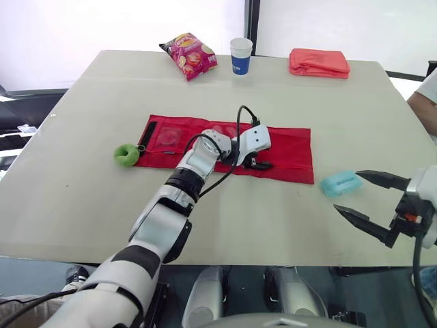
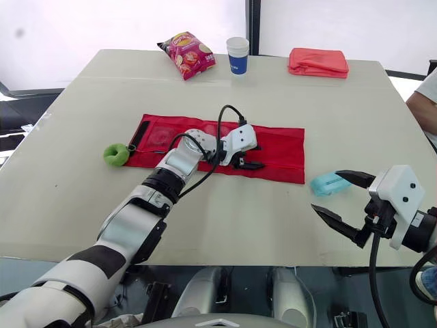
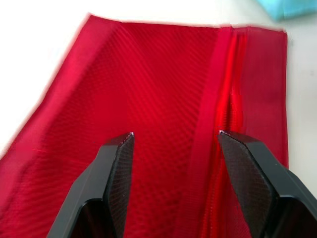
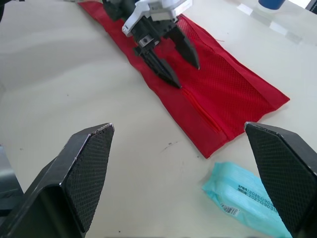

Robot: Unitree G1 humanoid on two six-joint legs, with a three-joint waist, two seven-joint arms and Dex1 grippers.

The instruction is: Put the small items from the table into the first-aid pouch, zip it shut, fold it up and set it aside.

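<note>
Red first-aid pouch (image 1: 287,154) spread flat on the table (image 1: 89,205), zip strip along its length; zip open or shut, impossible to tell. Over the pouch's middle, the left gripper (image 4: 186,74), jaws parted roughly halfway, astride the zip strip, gripping nothing. Just off the pouch's right end, a teal packet (image 1: 341,183); right beside it, the right gripper (image 1: 347,191), spread wide and empty. Touching the pouch's left end, a green item (image 1: 125,154).

Likely step: picking up the teal packet. Lower the right gripper squarely over the packet's narrow sides, close only after straddling it, lift clear before swinging towards the pouch. Hold the zip edge with the left gripper to keep the mouth open; avoid dragging the fabric. Well beyond the pouch's far edge: chips bag (image 1: 189,55), cup (image 1: 240,55), folded red cloth (image 1: 319,63). Leave alone.
</note>
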